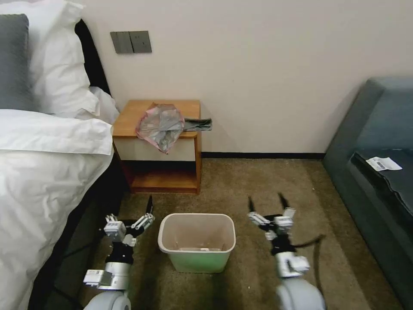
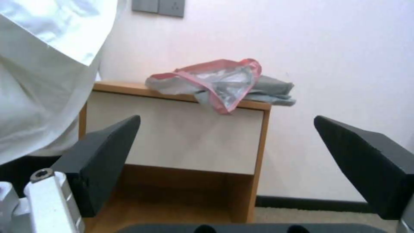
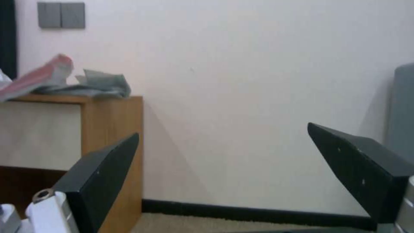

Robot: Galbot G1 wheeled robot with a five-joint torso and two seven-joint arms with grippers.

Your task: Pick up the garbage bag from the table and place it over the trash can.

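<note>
Garbage bag (image 1: 161, 125) on table (image 1: 129, 122), well beyond both open end effectors.

- Open carpet (image 1: 258, 185) lies between the trash can (image 1: 197, 242) and the table (image 1: 160, 144).
- The bed (image 1: 47, 172) crowds the table's left side; on its right the space looks free.
- The sofa (image 1: 374, 172) stands well apart on the right.

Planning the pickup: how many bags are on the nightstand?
1 clearly: the garbage bag draped over the table front edge. Grey plastic beside it may be a second.
</note>
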